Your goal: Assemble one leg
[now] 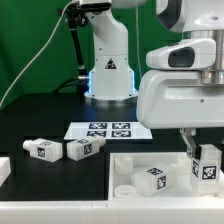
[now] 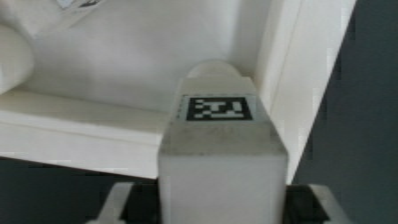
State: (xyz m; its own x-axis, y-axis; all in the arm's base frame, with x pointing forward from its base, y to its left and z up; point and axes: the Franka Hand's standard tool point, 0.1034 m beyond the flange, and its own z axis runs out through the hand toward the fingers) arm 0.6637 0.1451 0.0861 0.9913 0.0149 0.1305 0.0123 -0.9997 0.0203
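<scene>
The gripper [image 1: 203,160] is pinching one leg [image 1: 207,166] between its fingers and holding it upright over the exterior view's right end of the white panel [image 1: 128,164]. In the wrist view the leg [image 2: 221,140] is filling the centre of the frame, its square tag facing the camera, with the panel's raised rim [image 2: 294,70] running just beside it. Judgement: the arm is holding the leg still at a corner mounting point of the panel, so the long axis is being kept vertical for insertion. Whether the leg's lower end is already touching the panel cannot be told. A second leg [image 1: 154,178] is lying inside the panel, and two more [image 1: 42,150] [image 1: 85,149] are lying on the black table [image 1: 40,125], near the marker board [image 1: 105,130]. Risk: slight tilt could be jamming the peg.
</scene>
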